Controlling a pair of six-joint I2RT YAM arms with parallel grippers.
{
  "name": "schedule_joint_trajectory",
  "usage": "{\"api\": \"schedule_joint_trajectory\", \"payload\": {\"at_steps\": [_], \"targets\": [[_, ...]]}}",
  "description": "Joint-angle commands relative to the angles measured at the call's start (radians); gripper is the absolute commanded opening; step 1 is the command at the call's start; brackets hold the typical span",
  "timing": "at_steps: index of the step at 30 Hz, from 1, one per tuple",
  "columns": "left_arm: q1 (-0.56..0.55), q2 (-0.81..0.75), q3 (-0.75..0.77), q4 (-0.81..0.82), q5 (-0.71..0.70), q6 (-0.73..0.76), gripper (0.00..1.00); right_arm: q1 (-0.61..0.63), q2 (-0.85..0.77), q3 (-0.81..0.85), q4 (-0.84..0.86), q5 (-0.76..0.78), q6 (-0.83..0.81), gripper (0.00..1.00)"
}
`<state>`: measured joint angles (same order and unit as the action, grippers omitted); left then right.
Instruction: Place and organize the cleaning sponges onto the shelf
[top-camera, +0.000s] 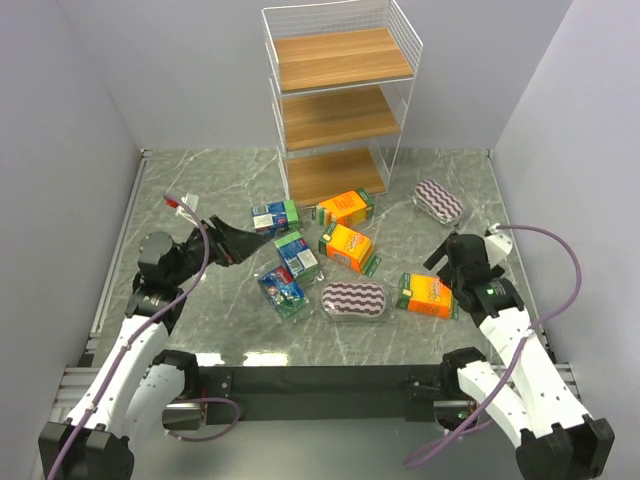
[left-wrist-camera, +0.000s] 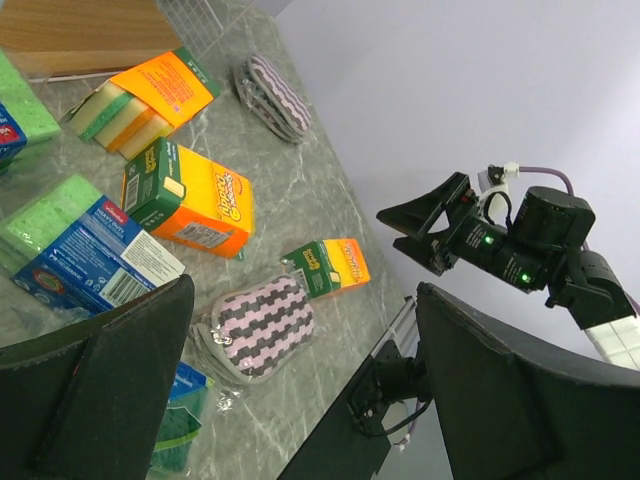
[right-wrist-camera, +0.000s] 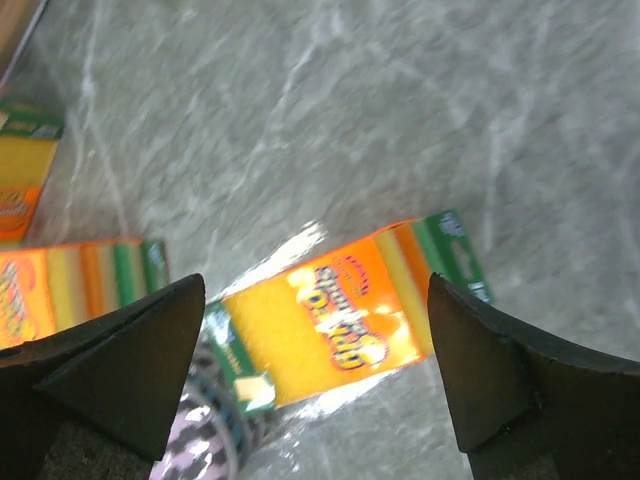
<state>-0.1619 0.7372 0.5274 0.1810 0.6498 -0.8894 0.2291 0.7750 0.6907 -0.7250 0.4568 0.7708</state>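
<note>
Both the left gripper (left-wrist-camera: 305, 288) and right gripper (right-wrist-camera: 316, 290) are gaping empty; we are hovering the right over an orange pack (right-wrist-camera: 345, 330), probably needing a wrist turn to span its narrower width.

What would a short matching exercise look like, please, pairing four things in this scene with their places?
Things:
1. shelf
2. rear striped pad
3. rightmost orange pack
4. rear blue-green pack

Places:
a. nearest the right gripper
b. far edge of the table
c. just beyond the left gripper
d. right of the shelf's base

Pairs: 1-b, 2-d, 3-a, 4-c
</note>
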Motion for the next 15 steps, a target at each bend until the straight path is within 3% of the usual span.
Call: {"api": "schedule_joint_trajectory", "payload": {"at_steps": [1,10,15], "targets": [[-0.004,0.010,-0.015,0.067,0.030,-0.019,1.00,-0.005,-0.028,-0.031,0.042,-0.171,-0.025,0.97],[-0.004,0.016,-0.013,0.067,0.021,-0.017,0.99,-0.002,-0.158,-0.178,0.117,-0.571,0.005,0.88],[-0.004,0.034,-0.021,0.094,0.030,-0.032,0.99,-0.004,-0.214,-0.292,0.214,-0.648,0.012,0.84]]}}
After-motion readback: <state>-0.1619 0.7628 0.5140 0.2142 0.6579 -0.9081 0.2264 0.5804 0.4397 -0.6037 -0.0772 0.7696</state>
